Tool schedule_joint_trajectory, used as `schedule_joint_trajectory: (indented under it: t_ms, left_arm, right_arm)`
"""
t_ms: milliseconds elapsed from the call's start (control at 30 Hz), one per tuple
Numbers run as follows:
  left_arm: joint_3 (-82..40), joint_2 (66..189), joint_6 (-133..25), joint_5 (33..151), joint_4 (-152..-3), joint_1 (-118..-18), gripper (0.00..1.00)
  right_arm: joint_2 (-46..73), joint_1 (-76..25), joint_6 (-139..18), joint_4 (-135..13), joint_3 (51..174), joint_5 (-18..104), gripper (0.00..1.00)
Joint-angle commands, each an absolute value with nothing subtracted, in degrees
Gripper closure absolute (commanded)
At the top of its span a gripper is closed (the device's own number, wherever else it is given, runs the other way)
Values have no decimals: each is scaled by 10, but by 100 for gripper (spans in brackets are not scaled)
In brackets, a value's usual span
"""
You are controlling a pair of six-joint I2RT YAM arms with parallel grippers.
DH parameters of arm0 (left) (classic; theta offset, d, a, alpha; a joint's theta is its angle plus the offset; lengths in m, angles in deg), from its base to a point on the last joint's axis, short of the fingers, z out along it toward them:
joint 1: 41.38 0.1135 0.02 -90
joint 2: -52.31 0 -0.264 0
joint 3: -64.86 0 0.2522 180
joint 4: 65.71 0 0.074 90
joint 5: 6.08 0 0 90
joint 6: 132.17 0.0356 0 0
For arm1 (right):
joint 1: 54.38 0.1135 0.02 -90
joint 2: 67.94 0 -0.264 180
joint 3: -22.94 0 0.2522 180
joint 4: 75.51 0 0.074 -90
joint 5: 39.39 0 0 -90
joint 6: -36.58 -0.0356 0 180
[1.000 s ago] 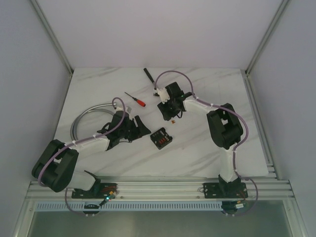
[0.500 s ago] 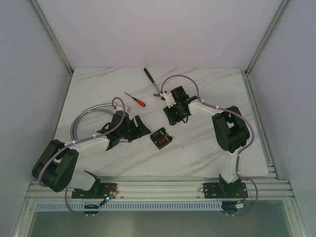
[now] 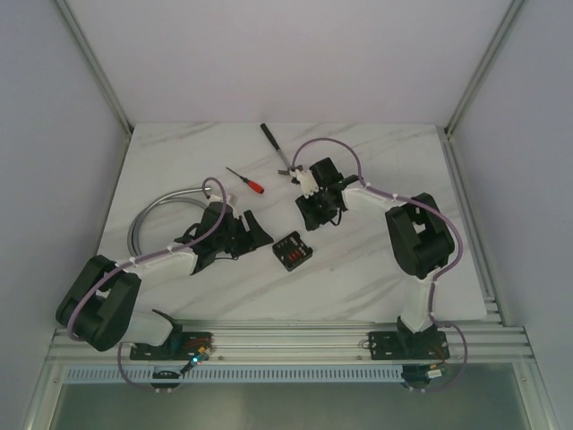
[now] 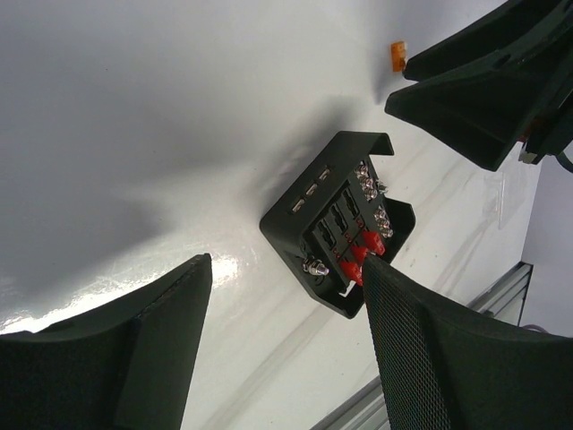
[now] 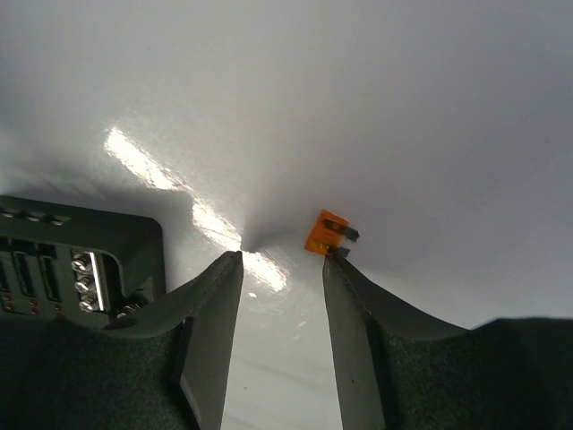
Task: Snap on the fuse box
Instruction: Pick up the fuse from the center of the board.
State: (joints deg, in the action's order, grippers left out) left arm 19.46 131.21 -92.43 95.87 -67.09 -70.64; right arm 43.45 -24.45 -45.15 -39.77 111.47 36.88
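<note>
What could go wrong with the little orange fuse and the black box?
The orange fuse sits at one fingertip of the open right gripper, not between its fingers, so closing might flick it away. The fuse box lies loose on the table, so a push might slide it.

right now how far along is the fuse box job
Done: red fuses sit in the fuse box, lying face-up on the table. In hand: nothing; left gripper open facing the box, right gripper open by a loose orange fuse. Left: the whole snapping step; nothing is gripped yet.
</note>
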Motion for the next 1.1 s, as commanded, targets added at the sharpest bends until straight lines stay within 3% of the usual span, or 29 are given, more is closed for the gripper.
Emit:
schedule_joint_trajectory:
  t_ms: [0,433,667,867,1067]
  left_arm:
    - [203,1302,-916,961,-674,-704,23]
    - [209,1296,-918,959,-673,-704,23]
    - [205,1307,-918,962,-672,-704,23]
    - [206,1303,-918,963,-672,-704,23]
    - [207,1295,-925,954,-683,-704,23]
  right_arm:
    - [462,-235,-466,-403,1130,336,52]
    - [453,-222,-469,-431,1163,345,52]
    - [437,-222,-336,-381,1195,413,52]
    - [447,-222,-193,-365,1211,381,52]
    - [479,-222,-161,-337,1245,349,52]
